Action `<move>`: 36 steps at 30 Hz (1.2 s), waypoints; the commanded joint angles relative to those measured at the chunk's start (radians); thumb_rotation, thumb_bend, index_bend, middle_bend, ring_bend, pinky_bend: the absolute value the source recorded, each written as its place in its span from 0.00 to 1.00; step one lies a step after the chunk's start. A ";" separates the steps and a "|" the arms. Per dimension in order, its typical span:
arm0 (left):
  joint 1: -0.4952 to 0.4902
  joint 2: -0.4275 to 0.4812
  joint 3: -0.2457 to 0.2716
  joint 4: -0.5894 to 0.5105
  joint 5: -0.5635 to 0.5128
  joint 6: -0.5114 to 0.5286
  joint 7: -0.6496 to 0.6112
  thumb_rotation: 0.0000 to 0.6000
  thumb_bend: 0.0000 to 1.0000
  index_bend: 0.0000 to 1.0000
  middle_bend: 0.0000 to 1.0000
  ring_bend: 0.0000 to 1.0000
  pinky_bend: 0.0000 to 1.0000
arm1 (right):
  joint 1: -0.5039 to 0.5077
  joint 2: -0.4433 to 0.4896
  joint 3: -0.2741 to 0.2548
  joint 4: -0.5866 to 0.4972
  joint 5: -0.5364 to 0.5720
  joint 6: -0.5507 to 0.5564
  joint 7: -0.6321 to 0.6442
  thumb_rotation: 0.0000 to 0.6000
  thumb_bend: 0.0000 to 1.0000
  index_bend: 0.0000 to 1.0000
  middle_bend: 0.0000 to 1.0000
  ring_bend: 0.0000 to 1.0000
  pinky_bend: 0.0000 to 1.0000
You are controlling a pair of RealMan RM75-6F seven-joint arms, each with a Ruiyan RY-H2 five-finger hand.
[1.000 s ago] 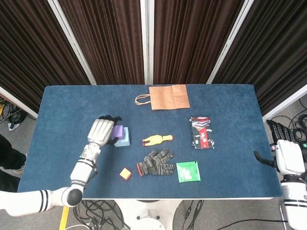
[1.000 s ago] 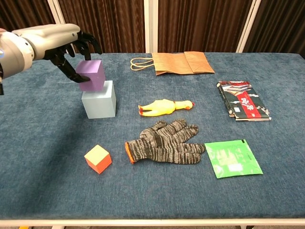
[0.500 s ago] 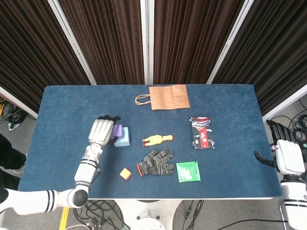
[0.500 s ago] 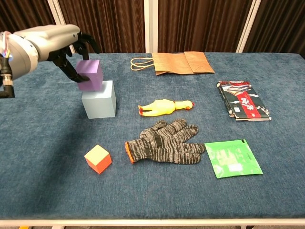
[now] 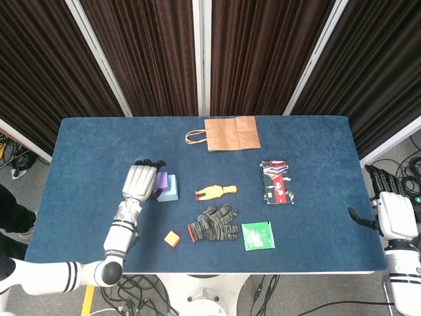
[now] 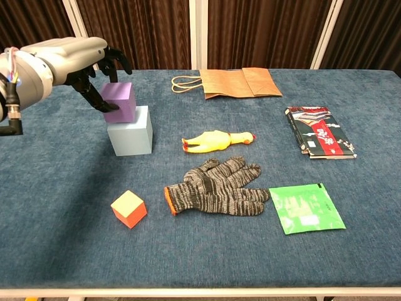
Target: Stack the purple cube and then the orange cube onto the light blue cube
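Head view: the left hand (image 5: 140,182) sat over the cube pair on the bench (image 5: 85,151), covering only part of the purple cube (image 5: 162,178), most of whose top showed against the light blue cube (image 5: 171,189). Little differed here from half a second before. The right hand (image 5: 387,209) hung off the bench edge, well apart from everything, fingers straight and spread, holding nothing. The orange cube (image 5: 172,239) lay alone near the front edge, beside the glove (image 5: 215,224).

Chest view: the change was clear. Half a second earlier the purple cube (image 6: 118,101) was tilted and raised at the blue cube's back-left corner; now it sat lower and squarer, resting on the light blue cube (image 6: 130,130) but offset to the left and overhanging. The left hand (image 6: 88,58) pinched it between the thumb and the fingers (image 6: 115,61). Judged: the first stack step was nearly done, release pending, and the offset risked a wobbly base. The orange cube (image 6: 128,208) lay untouched.
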 commanded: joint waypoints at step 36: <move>-0.008 0.001 -0.010 0.009 -0.015 -0.063 -0.103 1.00 0.24 0.23 0.40 0.28 0.28 | 0.004 0.009 0.004 -0.001 0.010 -0.014 0.018 1.00 0.16 0.02 0.06 0.00 0.00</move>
